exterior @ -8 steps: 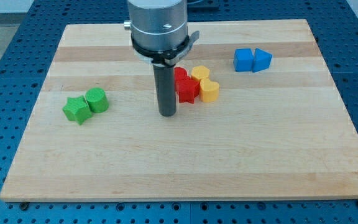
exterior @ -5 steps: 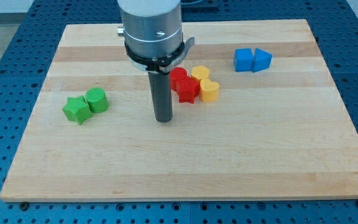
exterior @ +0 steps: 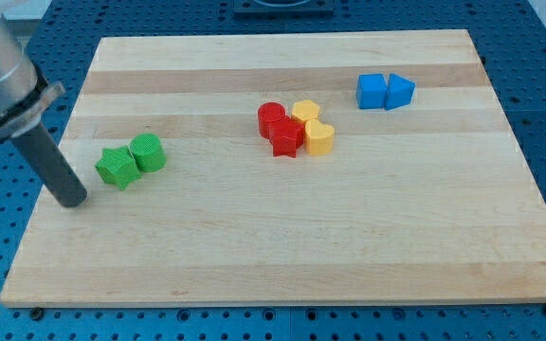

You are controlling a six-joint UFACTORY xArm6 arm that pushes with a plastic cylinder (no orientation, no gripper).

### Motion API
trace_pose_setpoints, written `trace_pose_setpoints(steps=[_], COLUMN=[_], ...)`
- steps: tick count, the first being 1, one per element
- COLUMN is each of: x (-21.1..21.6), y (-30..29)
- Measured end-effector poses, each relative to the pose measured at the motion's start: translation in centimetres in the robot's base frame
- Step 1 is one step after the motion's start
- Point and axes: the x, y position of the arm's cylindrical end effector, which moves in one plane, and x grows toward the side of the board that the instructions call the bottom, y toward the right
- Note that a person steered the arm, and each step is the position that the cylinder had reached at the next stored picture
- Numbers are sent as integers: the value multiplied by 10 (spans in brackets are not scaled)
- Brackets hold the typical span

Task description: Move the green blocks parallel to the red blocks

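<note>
Now my tip (exterior: 70, 201) rests near the table's (exterior: 282, 256) left edge, just left of the green star (exterior: 115, 167) and green cylinder (exterior: 147, 152); red blocks (exterior: 279, 129) sit mid-table. No fingers fitted.

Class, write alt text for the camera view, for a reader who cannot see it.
My tip rests on a wooden board, just left of a green star block touching a green round block. Mid-board, two red blocks press against two yellow blocks; two blue blocks sit at the upper right.
</note>
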Motion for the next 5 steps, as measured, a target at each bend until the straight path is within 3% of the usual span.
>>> trace_pose_setpoints(steps=[3, 5], x=[-18, -96], y=[55, 76])
